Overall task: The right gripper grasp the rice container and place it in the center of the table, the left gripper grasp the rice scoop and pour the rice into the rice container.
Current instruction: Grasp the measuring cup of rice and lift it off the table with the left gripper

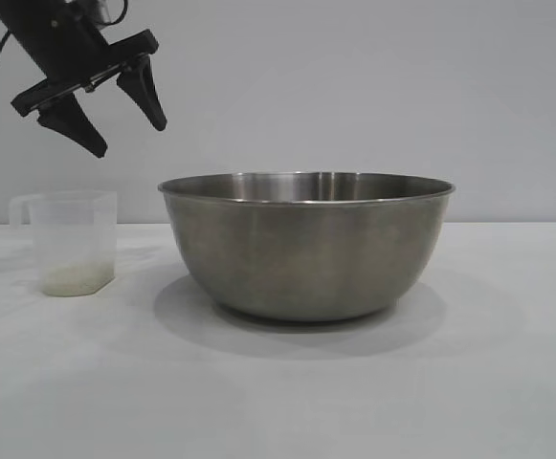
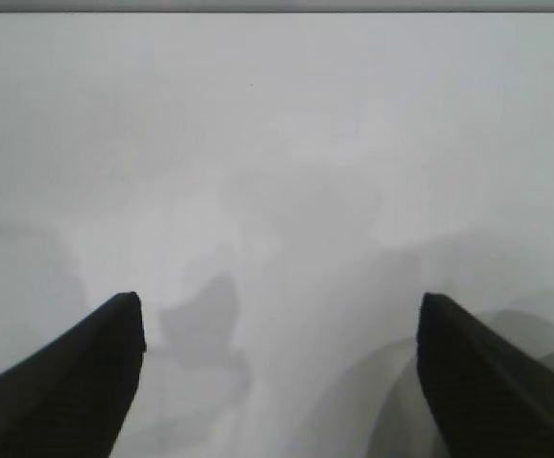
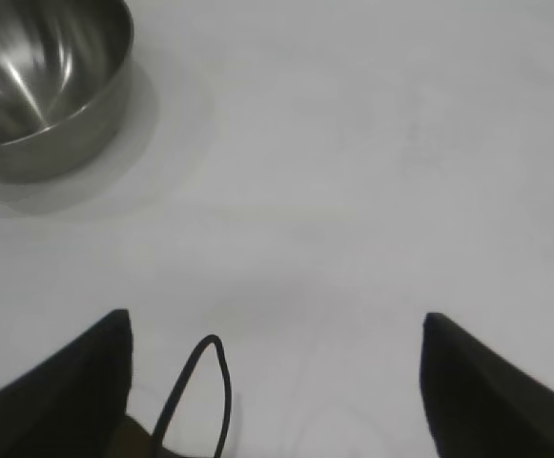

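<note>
- Bowl (image 1: 306, 247), steel, stands upright on the white table (image 1: 278, 392), near the middle of the exterior view; a little of its inside wall shows over the rim, its floor hidden from this angle.
- Exterior view alone shows the measuring cup (image 1: 72, 244): translucent plastic, upright, loop handle at its rim on the side away from the bowl. It sits beside the bowl, apart from it.
- Rice (image 1: 75, 279): thin yellowish layer in the bottom of the cup.
- Left gripper (image 1: 124, 124) hangs in the air above the cup, slanting downward, touching nothing. Fingers spread wide, nothing between them. The cup lies below its tips; the bowl is lower and off to the side.
- Left wrist view: the gripper's (image 2: 281, 315) two dark fingertips stand far apart over bare table with faint shadows; neither cup nor bowl can be made out clearly there.
- Right gripper (image 3: 277, 329) is outside the exterior view; only its own wrist view shows it. Fingers wide apart, empty, over bare table.
- Same view shows the bowl (image 3: 57, 105) well beyond the fingertips and off to one side, with its shiny inside in sight. A thin black cable loop (image 3: 200, 396) lies near the camera between the fingers.
</note>
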